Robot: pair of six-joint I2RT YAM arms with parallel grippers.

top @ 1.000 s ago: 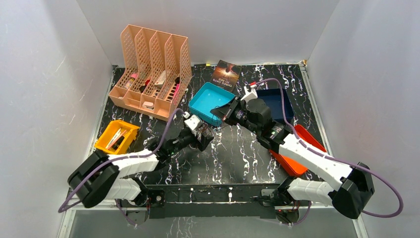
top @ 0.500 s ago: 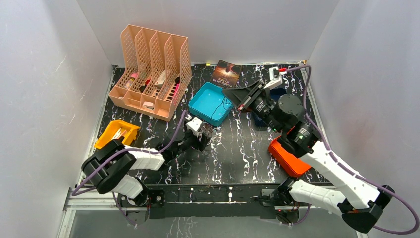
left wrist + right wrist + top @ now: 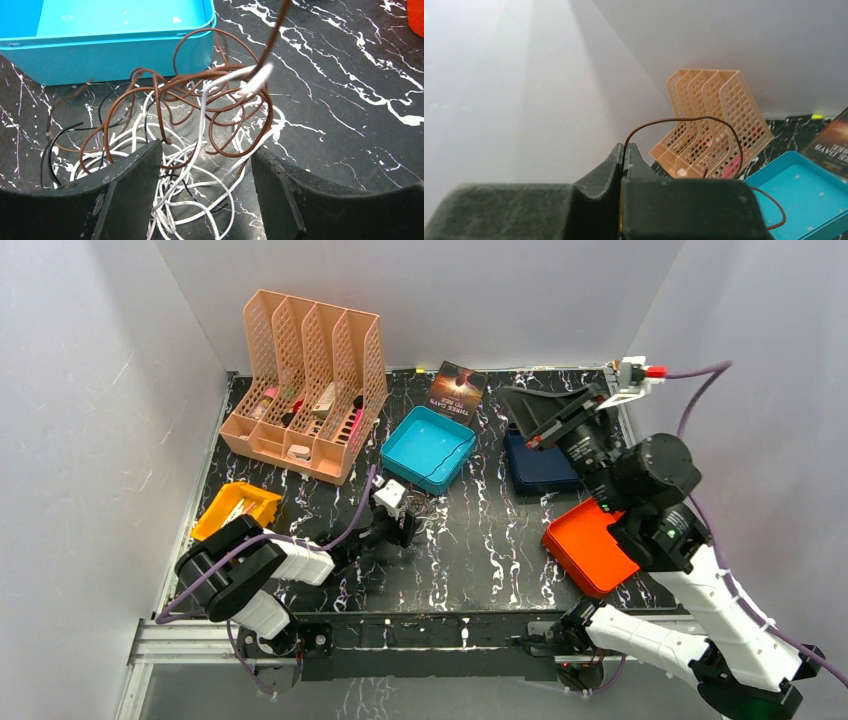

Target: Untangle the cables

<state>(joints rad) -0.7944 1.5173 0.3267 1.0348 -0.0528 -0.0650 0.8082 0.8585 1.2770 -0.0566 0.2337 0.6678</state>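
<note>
Three colours of wire, brown, white and black, lie knotted in a tangle [image 3: 201, 125] on the near side of the blue tray [image 3: 115, 55], and the left gripper [image 3: 205, 170] hangs wide open astride it, holding nothing. Farther right and high up, the right gripper [image 3: 624, 150] is pinched tight on the brown wire [image 3: 684, 119]. With nothing pinning the heap, a pull would likely drag the whole knot or cinch its loops tighter.
</note>
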